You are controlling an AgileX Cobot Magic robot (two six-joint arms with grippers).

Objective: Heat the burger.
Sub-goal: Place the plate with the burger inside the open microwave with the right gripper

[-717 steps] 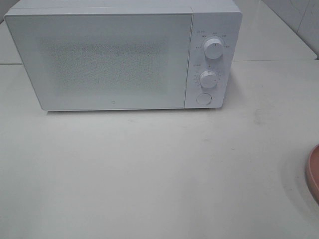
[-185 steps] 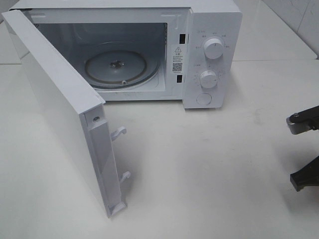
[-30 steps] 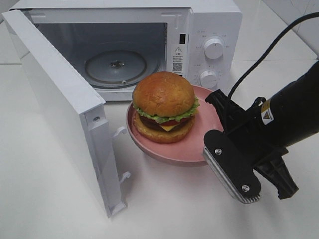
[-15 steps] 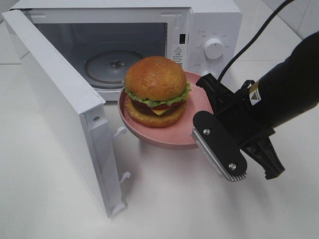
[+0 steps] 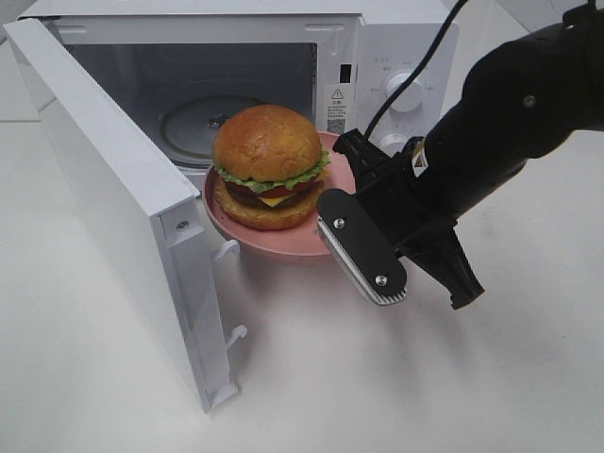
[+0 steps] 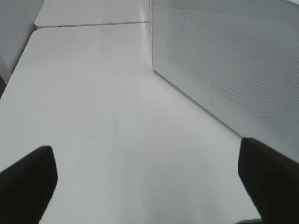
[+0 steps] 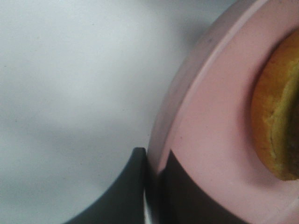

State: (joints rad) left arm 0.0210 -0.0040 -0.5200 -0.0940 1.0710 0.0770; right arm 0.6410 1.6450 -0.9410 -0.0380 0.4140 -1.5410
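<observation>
The burger (image 5: pixel 269 165), with a golden bun, lettuce, tomato and cheese, sits on a pink plate (image 5: pixel 307 243). My right gripper (image 5: pixel 344 203) is shut on the plate's right rim and holds it above the table, just in front of the open microwave (image 5: pixel 396 38). The right wrist view shows the fingertips (image 7: pixel 140 172) pinching the plate's rim (image 7: pixel 210 130), with the bottom bun (image 7: pixel 278 116) beside them. My left gripper (image 6: pixel 149 182) is open over bare table with nothing between its fingers, and it is out of the exterior high view.
The microwave door (image 5: pixel 104 179) stands swung out to the left, and its outer face (image 6: pixel 224 56) is beside my left gripper. The glass turntable (image 5: pixel 193 118) lies inside the cavity. Two knobs (image 5: pixel 401 90) sit on the right panel. The white table (image 5: pixel 472 377) extends in front.
My right arm has carried the plate with the burger up and to the left, from in front of the control panel towards the microwave's opening. The left gripper has not moved.
</observation>
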